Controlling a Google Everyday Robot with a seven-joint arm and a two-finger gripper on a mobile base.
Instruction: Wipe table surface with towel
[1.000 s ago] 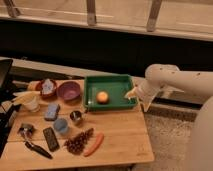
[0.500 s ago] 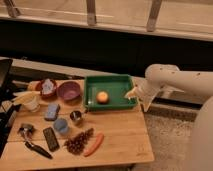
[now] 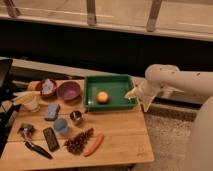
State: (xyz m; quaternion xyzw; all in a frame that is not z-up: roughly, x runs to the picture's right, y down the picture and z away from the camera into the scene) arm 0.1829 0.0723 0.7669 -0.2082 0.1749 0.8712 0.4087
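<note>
Gripper (image 3: 134,95) hovers at table (image 3: 120,137) 2 o'clock edge, beside green tray (image 3: 110,77); open/closed state: open. Towel not positively ID'd; likeliest pale cloth (image 3: 24,98) at 9 o'clock. Secure cloth first, then wipe bare 5 o'clock area.

The gripper (image 3: 135,96) hovers at the right edge of the green tray (image 3: 118,86), an orange (image 3: 102,96) sitting inside it.
</note>
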